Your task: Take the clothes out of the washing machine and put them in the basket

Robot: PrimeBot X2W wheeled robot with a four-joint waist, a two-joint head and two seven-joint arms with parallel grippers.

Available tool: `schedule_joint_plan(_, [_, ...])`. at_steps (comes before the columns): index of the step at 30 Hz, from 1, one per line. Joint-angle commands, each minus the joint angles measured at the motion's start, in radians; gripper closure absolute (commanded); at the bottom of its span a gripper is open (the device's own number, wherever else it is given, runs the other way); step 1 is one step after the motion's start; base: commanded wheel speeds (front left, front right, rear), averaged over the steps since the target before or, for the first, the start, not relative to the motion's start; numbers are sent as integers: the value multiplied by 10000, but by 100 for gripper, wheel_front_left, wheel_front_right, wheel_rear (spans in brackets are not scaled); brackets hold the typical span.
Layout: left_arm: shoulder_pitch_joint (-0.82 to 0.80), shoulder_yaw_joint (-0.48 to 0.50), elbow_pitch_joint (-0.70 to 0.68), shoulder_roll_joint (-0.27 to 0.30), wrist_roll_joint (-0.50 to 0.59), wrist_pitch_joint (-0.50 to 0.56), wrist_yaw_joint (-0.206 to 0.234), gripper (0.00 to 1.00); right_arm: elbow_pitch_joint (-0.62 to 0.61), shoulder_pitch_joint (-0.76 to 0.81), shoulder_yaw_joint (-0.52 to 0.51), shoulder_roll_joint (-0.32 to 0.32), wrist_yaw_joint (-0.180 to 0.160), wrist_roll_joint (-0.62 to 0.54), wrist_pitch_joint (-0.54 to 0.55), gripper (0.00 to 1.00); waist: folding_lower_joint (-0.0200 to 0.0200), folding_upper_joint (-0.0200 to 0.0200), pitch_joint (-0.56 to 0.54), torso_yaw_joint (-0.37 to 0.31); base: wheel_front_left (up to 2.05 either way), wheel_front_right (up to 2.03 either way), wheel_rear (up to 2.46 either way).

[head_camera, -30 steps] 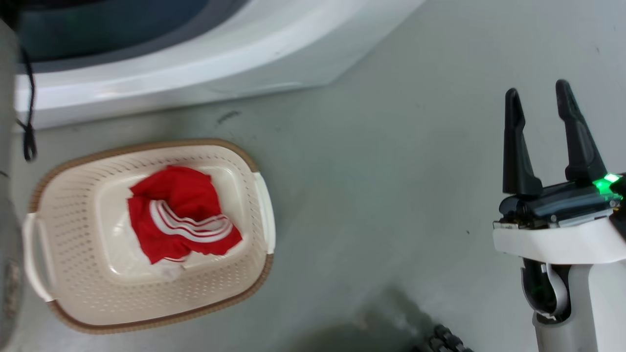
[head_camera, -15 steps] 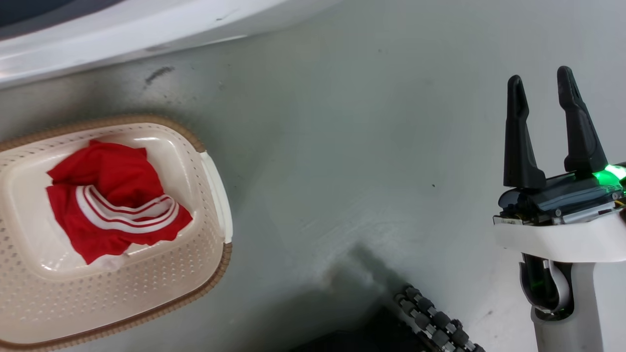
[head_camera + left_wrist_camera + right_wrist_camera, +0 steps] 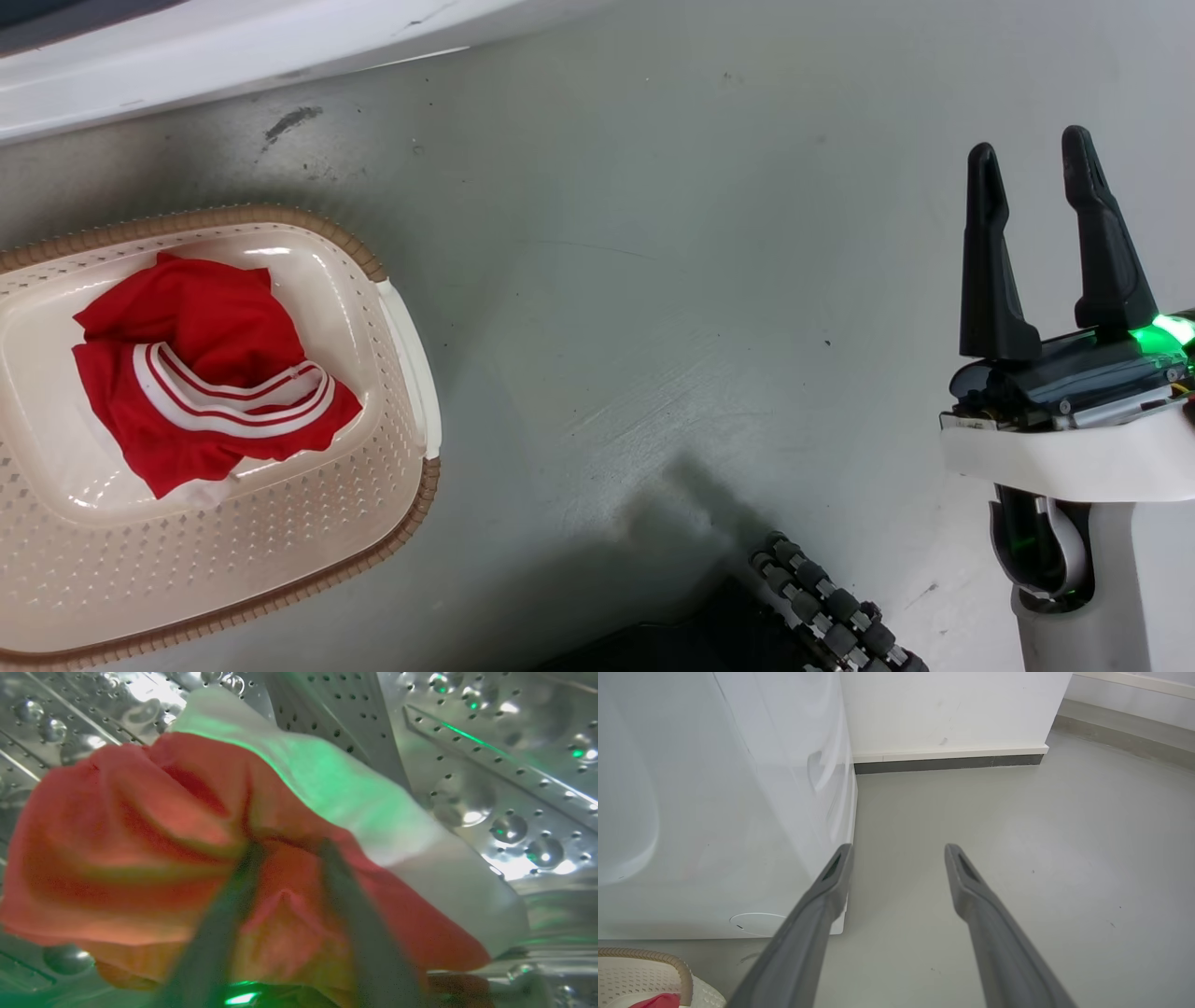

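The cream basket (image 3: 411, 523) with its brown rim stands on the floor at the left of the head view. In it lies a red garment with white stripes (image 3: 205, 373). The washing machine's white base (image 3: 233, 56) runs along the top left, and its side (image 3: 714, 812) shows in the right wrist view. Inside the perforated steel drum (image 3: 490, 742), my left gripper (image 3: 289, 847) is closing on a red garment with a white panel (image 3: 140, 826), fabric bunched between the blurred fingers. My right gripper (image 3: 1027, 149) hangs open and empty over bare floor, far right of the basket.
A black roller wheel of my base (image 3: 831, 607) sits at the bottom of the head view. Grey floor lies between the basket and my right arm. A white wall with a dark skirting (image 3: 948, 760) stands behind the machine.
The head camera has swung, so the basket and machine sit further left in the picture. The right gripper stays open but has sunk a little. The striped garment has not moved in the basket.
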Motion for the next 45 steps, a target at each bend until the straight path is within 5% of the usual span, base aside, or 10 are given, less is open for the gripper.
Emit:
schedule_joint_plan(1, [583,-54,215,-7,-13,-61,26,100,-49,-141,-34,27,-7,-33,-20,0,-1,0,-15,18,0,0,0])
schedule_joint_plan(14, [995,-111,-401,143,-366,-1884,-8,100,160,-85,-161,24,-7,-230,-22,0,-1,0,-871,391,0,0,0])
schedule_joint_plan(26, [3721,-777,-436,-1090,-1534,-4908,-150,100,603,519,-280,18,-7,-1061,-20,0,-1,0,-3053,1732,0,0,0])
schedule_joint_plan(45, [7763,-1919,-1876,-1593,-3428,-8265,-149,100,987,2003,-283,18,-7,-1744,-20,0,-1,0,-5951,2865,0,0,0])
